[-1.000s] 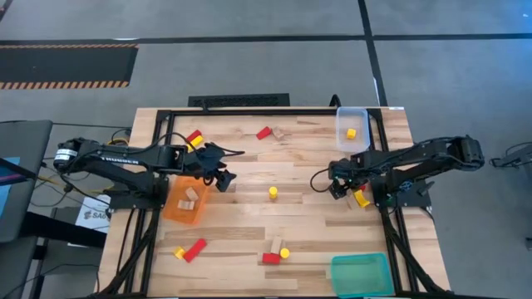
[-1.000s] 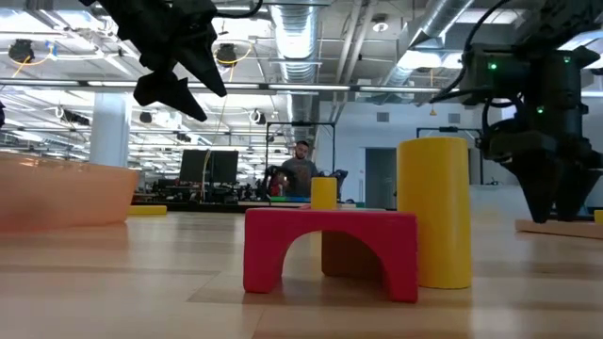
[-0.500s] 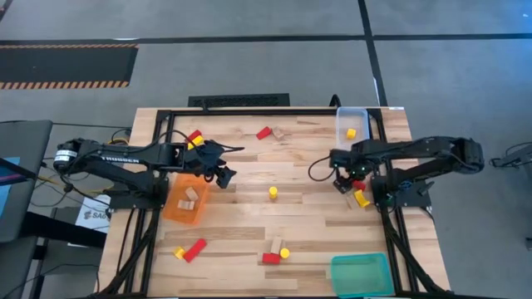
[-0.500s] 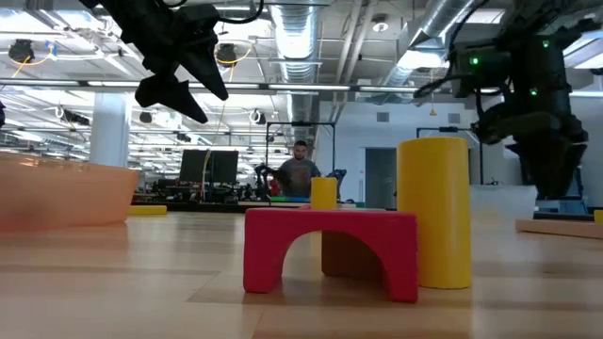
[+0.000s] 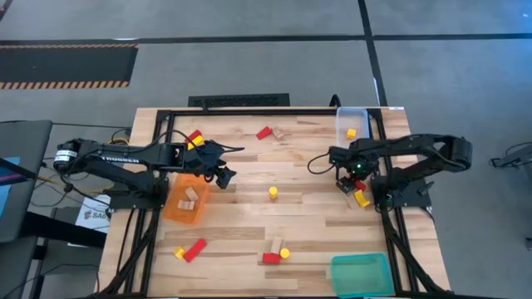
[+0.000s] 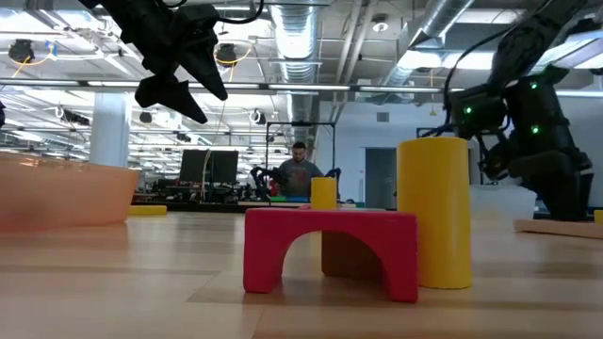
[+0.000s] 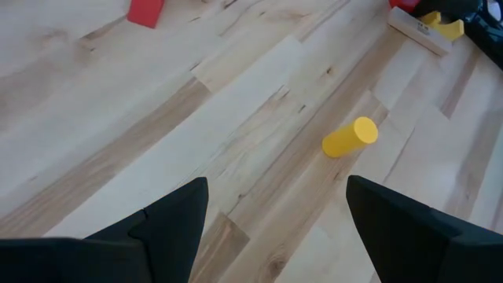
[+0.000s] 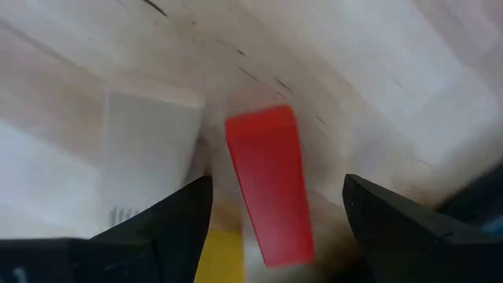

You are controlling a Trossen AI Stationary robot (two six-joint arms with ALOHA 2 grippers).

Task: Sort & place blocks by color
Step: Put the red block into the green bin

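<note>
Since earlier, right gripper (image 5: 350,176) has swung outward, spread over a red block (image 8: 271,185); it should centre before closing; left gripper (image 7: 271,228), spread, hovers.

The tabletop (image 5: 299,166) was pale wood with streaky grain, framed in black. Both arms were dark, the right gripper's fingers (image 8: 409,236) black. A red block (image 8: 269,185) lay beside a plain light wood piece (image 8: 149,149) and a yellow one (image 8: 222,259). A yellow cylinder (image 7: 350,137) lay midway. One tray was orange (image 5: 184,199), one clear (image 5: 352,124), one green (image 5: 362,274). A red arch (image 6: 330,250) stood by a yellow post (image 6: 433,212).
</note>
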